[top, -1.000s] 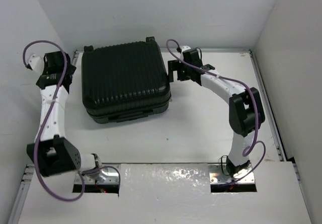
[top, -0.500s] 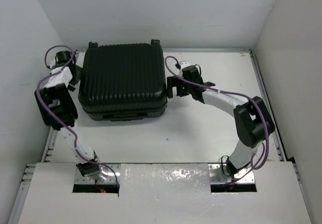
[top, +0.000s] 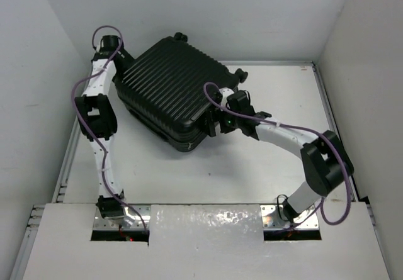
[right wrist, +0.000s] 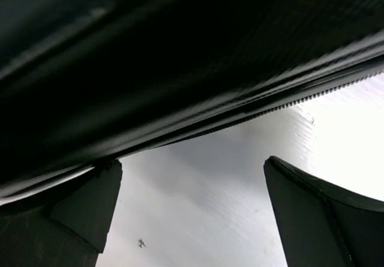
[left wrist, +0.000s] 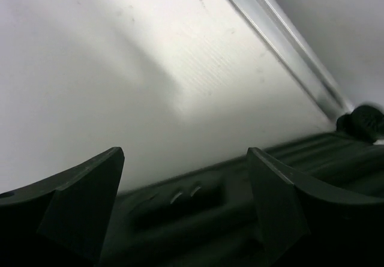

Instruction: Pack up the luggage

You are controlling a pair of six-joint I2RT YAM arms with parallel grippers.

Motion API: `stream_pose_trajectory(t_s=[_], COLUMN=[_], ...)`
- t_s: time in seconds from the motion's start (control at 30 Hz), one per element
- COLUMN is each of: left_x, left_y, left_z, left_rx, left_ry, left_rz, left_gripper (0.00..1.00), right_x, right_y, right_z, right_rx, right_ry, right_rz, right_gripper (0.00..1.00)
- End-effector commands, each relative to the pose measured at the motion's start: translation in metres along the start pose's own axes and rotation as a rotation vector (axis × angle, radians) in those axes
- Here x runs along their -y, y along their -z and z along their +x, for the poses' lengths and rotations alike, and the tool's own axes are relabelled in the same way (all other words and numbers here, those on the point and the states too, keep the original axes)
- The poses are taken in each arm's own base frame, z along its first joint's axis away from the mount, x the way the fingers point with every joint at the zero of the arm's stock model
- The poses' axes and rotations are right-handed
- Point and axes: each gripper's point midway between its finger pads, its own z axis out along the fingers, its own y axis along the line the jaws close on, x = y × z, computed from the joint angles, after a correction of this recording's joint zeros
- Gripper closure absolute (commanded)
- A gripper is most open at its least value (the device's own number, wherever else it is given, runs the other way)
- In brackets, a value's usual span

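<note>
Top view: the luggage (top: pixel 170 91) is lying flat and closed on the table (top: pixel 252 167), ribbed shell up. It sits skewed, not square to the table edges, in the far-left part of the table, about 11 o'clock from table centre. One corner points to 12 o'clock and one to 6 o'clock. Two wheels show on the far-right side, one (top: pixel 179 36) at the 12 o'clock corner and the other (top: pixel 240 74) between 2 and 3 o'clock.

Left arm runs up the left side of the table. The left gripper (top: pixel 121 58) is at the luggage's 10 o'clock corner, right against the shell as far as this view shows. Left wrist view: left gripper (left wrist: pixel 183 159) has its jaws spread, both fingers well apart, nothing pinched. The luggage's side (left wrist: pixel 198 219) runs across below and beyond the fingertips, a wheel (left wrist: pixel 363 122) sits at 3 o'clock in that view, and bare table (left wrist: pixel 120 69) and a metal rail (left wrist: pixel 288 51) lie beyond. I can't tell if the fingers actually touch the shell.

Right arm reaches in from 4 o'clock. The right gripper (top: pixel 214 126) is at the luggage's near-right side, just beside the shell. Right wrist view: right gripper (right wrist: pixel 186 171) has its jaws spread wide with nothing between them — only white table (right wrist: pixel 210 219). The luggage's dark side (right wrist: pixel 180 57) fills the top half of that view, with the zipper line (right wrist: pixel 312 96) along its lower edge. The finger at 9 o'clock (right wrist: pixel 90 207) meets the shell's edge in that view, but contact isn't certain. The finger at 3 o'clock is apart from it.
</note>
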Motion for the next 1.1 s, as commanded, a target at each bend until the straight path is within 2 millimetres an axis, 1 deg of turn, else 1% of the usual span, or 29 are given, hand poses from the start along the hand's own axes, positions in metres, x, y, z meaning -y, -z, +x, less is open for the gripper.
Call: stream_pose_trajectory(t_s=[0.0,0.03,0.07,0.1,0.13,0.17,0.2,0.23,0.27,0.3,0.33,0.37,0.4,0.43,0.47,0.5,0.53,0.57,0.63,0.67,0.7,0.77,0.8,0.83,0.9,0.93,0.97,1.0,1.07], left_x=[-0.005,-0.018,-0.052,-0.065,-0.071,-0.075,-0.093,-0.094,-0.095,-0.111,-0.105,-0.122,-0.127,-0.124,-0.137,-0.141,-0.142,-0.142,-0.138,-0.139,-0.133,-0.125,-0.125,-0.123,-0.115,-0.106,-0.104,-0.096,-0.097], left_y=[0.11,0.147,0.147,0.158,0.172,0.207,0.202,0.233,0.239,0.223,0.245,0.23,0.229,0.243,0.229,0.229,0.236,0.231,0.232,0.228,0.226,0.219,0.213,0.204,0.2,0.199,0.193,0.193,0.185], left_z=[-0.034,-0.061,-0.061,-0.064,-0.066,-0.075,-0.051,-0.051,-0.037,-0.001,0.011,0.052,0.072,0.084,0.12,0.136,0.144,0.164,0.174,0.185,0.196,0.208,0.215,0.221,0.229,0.226,0.229,0.225,0.224], left_rx=[0.052,0.155,0.172,0.199,0.231,0.306,0.273,0.317,0.294,0.225,0.214,0.139,0.107,0.103,0.05,0.032,0.045,0.023,0.012,-0.02,-0.076,-0.119,-0.147,-0.166,-0.215,-0.212,-0.229,-0.227,-0.223], left_ry=[0.128,0.215,0.268,0.3,0.318,0.335,0.341,0.375,0.38,0.384,0.401,0.4,0.409,0.437,0.435,0.442,0.469,0.444,0.438,0.433,0.425,0.416,0.412,0.403,0.39,0.38,0.37,0.36,0.337], left_rz=[0.018,0.007,-0.059,-0.079,-0.077,-0.057,-0.103,-0.06,-0.026,-0.048,0.034,0.007,0.017,0.073,0.056,0.058,0.077,0.087,0.112,0.12,0.153,0.192,0.178,0.182,0.218,0.263,0.267,0.29,0.26], left_gripper=[0.18,0.17,0.16,0.15,0.14,0.11,0.09,0.07,0.07,0.07,0.07,0.07,0.07,0.09,0.12,0.15,0.18,0.19,0.2,0.2,0.21,0.22,0.22,0.22,0.23,0.23,0.23,0.23,0.23], right_x=[-0.007,-0.006,-0.01,-0.013,-0.015,-0.018,-0.031,-0.035,-0.035,-0.044,-0.045,-0.051,-0.052,-0.054,-0.054,-0.057,-0.06,-0.063,-0.07,-0.08,-0.085,-0.091,-0.087,-0.077,-0.07,-0.068,-0.065,-0.065,-0.059], right_y=[0.03,0.041,0.044,0.047,0.049,0.052,0.051,0.051,0.051,0.05,0.049,0.049,0.048,0.048,0.049,0.05,0.051,0.052,0.054,0.054,0.057,0.062,0.061,0.057,0.048,0.047,0.047,0.049,0.052], right_z=[-0.047,-0.041,-0.036,-0.032,-0.027,-0.02,-0.012,-0.007,-0.006,-0.001,0.001,0.004,0.007,0.008,0.009,0.008,0.006,0.005,0.002,0.005,0.006,0.009,0.014,0.014,0.022,0.022,0.025,0.023,0.025], right_rx=[0.254,0.285,0.296,0.304,0.309,0.318,0.313,0.317,0.328,0.328,0.336,0.338,0.334,0.333,0.335,0.34,0.353,0.365,0.393,0.383,0.412,0.453,0.451,0.434,0.334,0.33,0.33,0.344,0.348], right_ry=[0.06,0.064,0.069,0.072,0.078,0.086,0.107,0.12,0.128,0.147,0.148,0.148,0.149,0.157,0.162,0.164,0.159,0.146,0.131,0.097,0.076,0.052,0.05,0.054,0.074,0.084,0.086,0.089,0.093], right_rz=[0.031,0.028,0.012,0.002,-0.001,-0.004,-0.025,-0.019,0.014,0.006,0.017,0.008,0.009,0.01,0.035,0.033,0.019,0.008,-0.024,-0.088,-0.135,-0.208,-0.2,-0.135,-0.069,-0.059,-0.051,-0.049,-0.025], right_gripper=[0.01,0.01,0.01,0.01,0.01,0.01,0.01,0.01,0.01,0.01,0.01,0.01,0.01,0.01,0.01,0.01,0.01,0.01,0.01,0.01,0.01,0.01,0.01,0.01,0.01,0.01,0.01,0.01,0.01])
